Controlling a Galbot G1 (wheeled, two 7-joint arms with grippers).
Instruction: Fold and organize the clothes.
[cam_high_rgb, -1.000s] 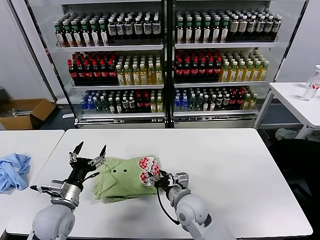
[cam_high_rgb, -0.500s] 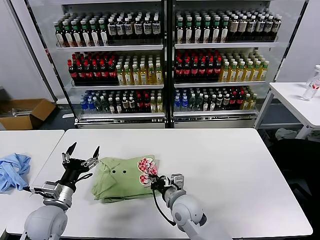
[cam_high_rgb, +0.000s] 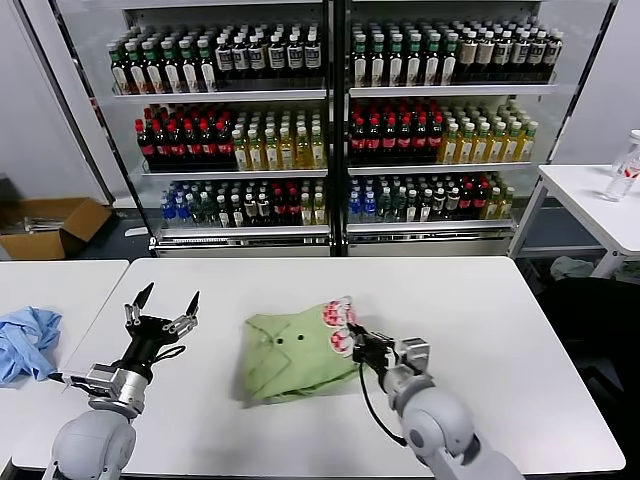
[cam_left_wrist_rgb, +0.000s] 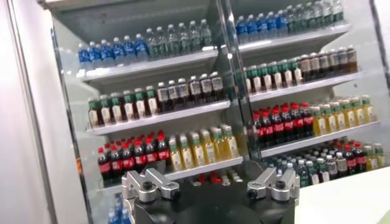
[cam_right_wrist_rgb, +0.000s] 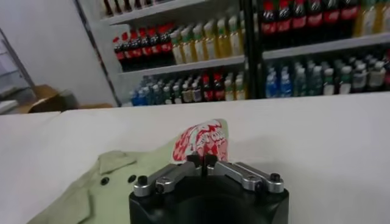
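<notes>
Head view shows our right end effector (cam_high_rgb: 362, 345) clenched on the edge of the green shirt (cam_high_rgb: 295, 355) by its red-and-white print patch (cam_high_rgb: 338, 315), the shirt lying folded near the front middle of the white worktop (cam_high_rgb: 470, 310). Our left end effector (cam_high_rgb: 160, 310) hangs released, fingers spread, well apart from the cloth. To do this step well, we judge we should keep the pinch firm, drag low and evenly so the folds stay stacked, and release only once the bundle sits square. The blue garment (cam_high_rgb: 25, 342) stays aside.
</notes>
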